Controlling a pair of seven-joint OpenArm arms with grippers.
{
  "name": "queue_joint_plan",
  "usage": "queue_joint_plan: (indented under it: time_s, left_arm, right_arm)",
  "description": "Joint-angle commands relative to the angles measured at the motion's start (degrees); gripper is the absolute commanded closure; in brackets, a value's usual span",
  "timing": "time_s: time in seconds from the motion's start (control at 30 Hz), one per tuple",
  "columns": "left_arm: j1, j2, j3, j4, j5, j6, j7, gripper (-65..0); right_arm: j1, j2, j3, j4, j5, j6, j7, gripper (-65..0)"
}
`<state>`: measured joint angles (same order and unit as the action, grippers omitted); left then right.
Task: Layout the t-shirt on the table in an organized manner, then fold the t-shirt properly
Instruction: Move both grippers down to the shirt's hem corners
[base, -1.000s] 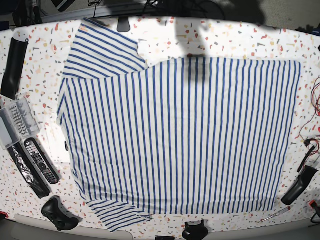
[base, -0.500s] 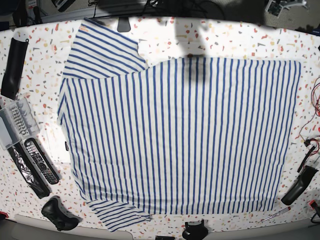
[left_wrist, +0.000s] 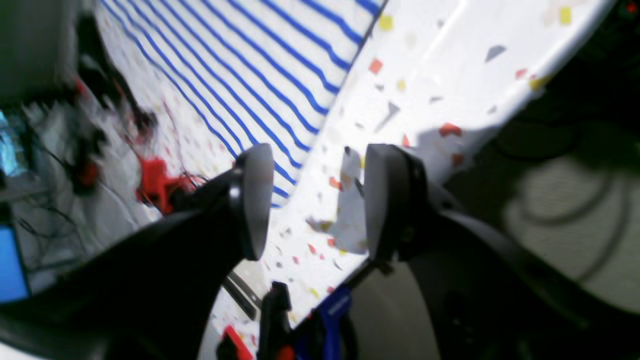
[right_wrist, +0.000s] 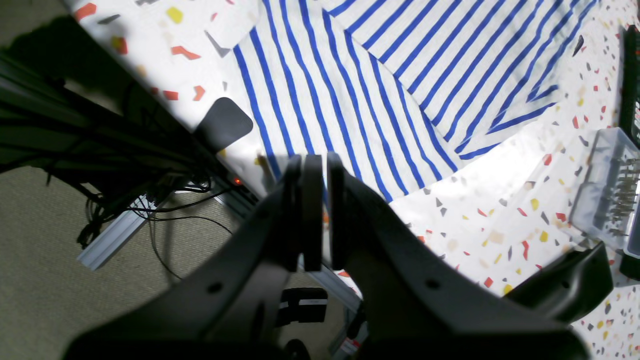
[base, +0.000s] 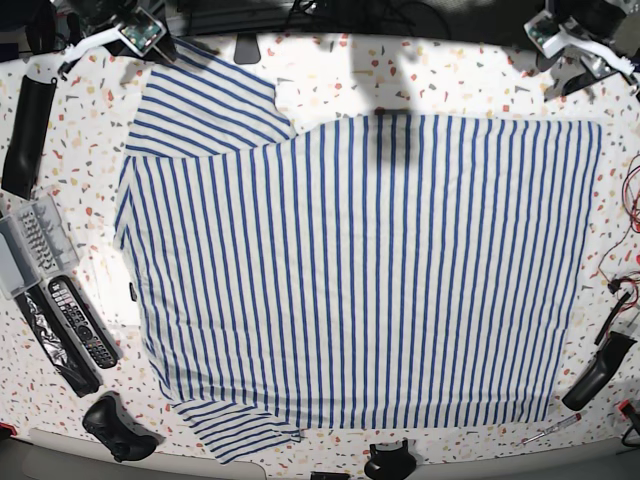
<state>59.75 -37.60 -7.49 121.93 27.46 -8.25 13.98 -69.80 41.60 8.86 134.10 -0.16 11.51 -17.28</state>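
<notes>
The t-shirt (base: 360, 270), white with thin blue stripes, lies spread flat over the table (base: 450, 75), sleeves to the left and hem to the right. My left gripper (left_wrist: 317, 200) hangs open and empty over bare table near the far right corner, a corner of the t-shirt (left_wrist: 260, 55) just on the near side of it. My right gripper (right_wrist: 322, 215) is shut on nothing, above the far table edge beside the upper sleeve of the t-shirt (right_wrist: 380, 90). In the base view, the right arm (base: 110, 35) shows at top left and the left arm (base: 565, 35) at top right.
Along the left edge lie a black case (base: 25, 120), a clear plastic box (base: 30, 245), remotes (base: 80, 325) and a game controller (base: 115, 425). At the right are red cables (base: 625, 230), a black tool (base: 600, 370) and a screwdriver (base: 550, 430).
Both arms have come into the base view at the two far corners of the table. The t-shirt has not moved.
</notes>
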Motion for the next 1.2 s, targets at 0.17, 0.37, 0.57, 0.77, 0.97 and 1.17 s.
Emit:
queue_joint_plan:
  time_s: [0.17, 0.37, 0.57, 0.77, 0.97, 1.17]
  left_arm:
    - [-6.4, -0.6, -0.3, -6.3, 1.0, -3.8, -0.6, -26.9]
    - [-12.6, -1.6, -0.3, -15.5, 1.0, -4.0, -3.2, -26.9]
    - [-15.8, -2.4, -0.2, -19.1, 0.4, -4.0, -4.9, -26.9]
    - [-20.4, -2.4, 3.6, -22.0, 0.6, -3.8, -4.8, -26.9]
    - [-25.9, -2.5, 9.0, -26.2, 3.1, -0.8, -1.8, -26.6]
    - [-28.5, -3.5, 10.3, -32.8, 3.1, -0.8, -2.1, -26.6]
  right_arm:
    - [-0.7, 0.0, 0.4, 0.9, 0.1, -0.3, -1.5, -1.7]
    - [-0.6, -0.1, 0.4, 0.9, 0.1, -0.3, -1.6, -1.7]
    - [-0.4, -0.2, 0.4, 0.9, 0.0, -0.3, -1.6, -1.7]
    - [-0.3, -0.2, 0.4, 0.9, -2.3, -0.3, -1.6, -1.7]
    - [-0.3, -0.2, 0.4, 0.9, -2.9, -0.3, -2.6, -1.7]
    - [-0.3, -0.2, 0.4, 0.9, -2.9, -0.3, -2.7, -1.7]
